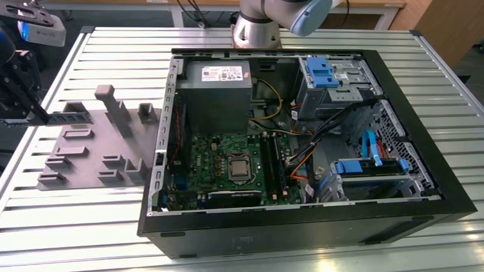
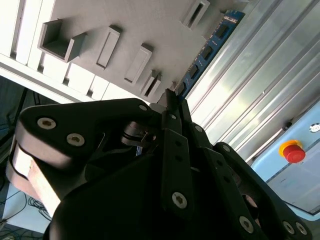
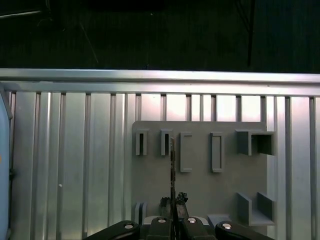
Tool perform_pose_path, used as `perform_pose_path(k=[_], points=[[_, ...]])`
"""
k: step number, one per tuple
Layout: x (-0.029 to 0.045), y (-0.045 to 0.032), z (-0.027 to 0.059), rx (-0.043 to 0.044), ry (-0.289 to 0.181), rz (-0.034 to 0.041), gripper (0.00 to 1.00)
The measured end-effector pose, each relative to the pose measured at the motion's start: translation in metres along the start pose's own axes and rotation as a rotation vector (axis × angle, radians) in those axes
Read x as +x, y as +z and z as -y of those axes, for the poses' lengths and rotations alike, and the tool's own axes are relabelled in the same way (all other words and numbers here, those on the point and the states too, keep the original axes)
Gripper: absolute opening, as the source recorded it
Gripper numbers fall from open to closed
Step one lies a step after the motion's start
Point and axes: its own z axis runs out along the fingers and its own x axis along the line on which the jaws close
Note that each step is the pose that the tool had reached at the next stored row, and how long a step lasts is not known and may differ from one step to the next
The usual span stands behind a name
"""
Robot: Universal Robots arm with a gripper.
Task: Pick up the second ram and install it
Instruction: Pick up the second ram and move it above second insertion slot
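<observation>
The second ram point(image 1: 69, 118), a thin blue stick, hangs level above the grey tray point(image 1: 83, 156) at the exterior view's left, with my gripper point(image 1: 38, 118) shut on the middle of it. In the second wrist view the blue ram point(image 2: 207, 47) sticks out past the closed fingertips of the gripper point(image 2: 170, 102). The first wrist view has the ram point(image 3: 172, 165) edge-on, rising from the gripper point(image 3: 173, 205) over the tray point(image 3: 200, 190). The open computer case point(image 1: 423, 107) with its green motherboard point(image 1: 219, 164) lies to the exterior view's right, well apart from the gripper.
The tray carries several upright blocks point(image 1: 113, 105) and slots. Inside the case are a grey power supply point(image 1: 215, 93), blue drive brackets point(image 1: 325, 71) and loose cables point(image 1: 332, 130). The arm's base point(image 1: 255, 31) stands behind the case. A red stop button point(image 2: 292, 151) sits beyond the slatted table.
</observation>
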Motion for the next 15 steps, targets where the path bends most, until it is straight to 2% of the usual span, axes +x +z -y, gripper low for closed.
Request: perform_pose_path(k=[15], points=[[-0.0001,-0.0063,-0.0002,-0.0001,0.000,-0.0001,0.14]])
